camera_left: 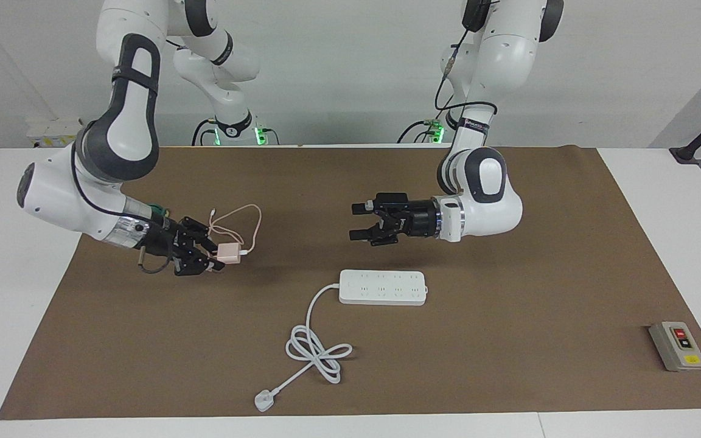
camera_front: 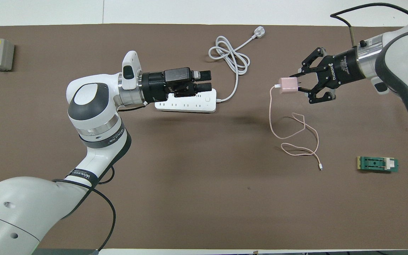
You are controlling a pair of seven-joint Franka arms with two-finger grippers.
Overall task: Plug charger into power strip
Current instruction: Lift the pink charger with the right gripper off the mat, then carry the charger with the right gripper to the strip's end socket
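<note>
The charger [camera_left: 229, 252] is sitting in the right claw [camera_left: 216, 260], pinched at its prong end and raised off the worktop [camera_left: 509, 365], its cable trailing. The power strip [camera_left: 383, 287] is lying unplugged toward the middle. The left claw [camera_left: 360, 221] is hovering wide open near it. Plugging is remaining.

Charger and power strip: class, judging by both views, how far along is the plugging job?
Done: the right gripper is shut on the charger, and its pink cable trails on the mat. In hand: the charger is not yet over the power strip; the left gripper, open, hangs above the strip. Left: carry the charger to the strip and push its prongs into a socket. No socket holds anything.
</note>
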